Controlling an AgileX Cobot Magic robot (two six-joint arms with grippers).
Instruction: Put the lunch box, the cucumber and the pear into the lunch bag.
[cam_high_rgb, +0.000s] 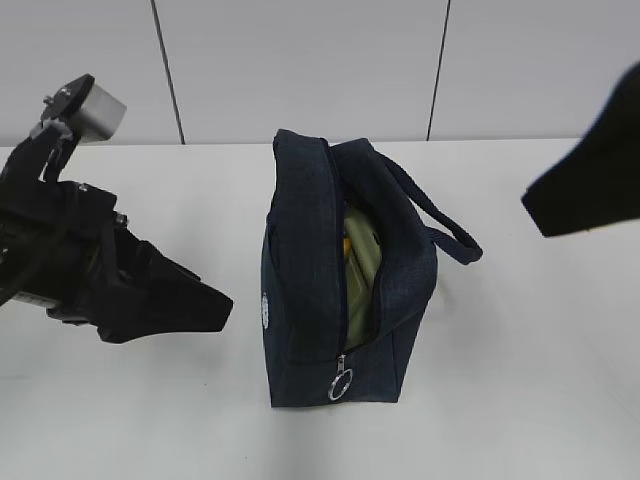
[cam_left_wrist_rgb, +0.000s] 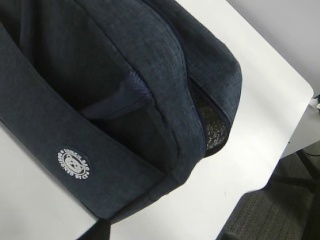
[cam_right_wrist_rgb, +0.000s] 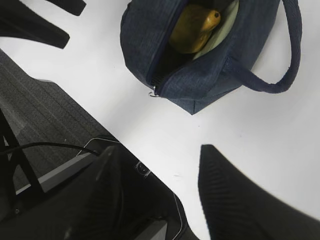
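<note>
Right wrist view, pear (cam_right_wrist_rgb: 192, 31) inside lunch bag (cam_right_wrist_rgb: 200, 82)

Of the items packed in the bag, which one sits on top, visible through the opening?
The pear, yellow-brown, lying on the pale green lunch box lid; no cucumber shows.

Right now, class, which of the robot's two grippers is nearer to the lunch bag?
The left. The left gripper hangs just beside the lunch bag, a small gap from its side. The right gripper is raised farther off, past the handle on the other side.

lunch bag (cam_high_rgb: 300, 270): matt woven cloth | ring pull (cam_high_rgb: 340, 384): shiny metal | table (cam_high_rgb: 520, 380): smooth, matt
</note>
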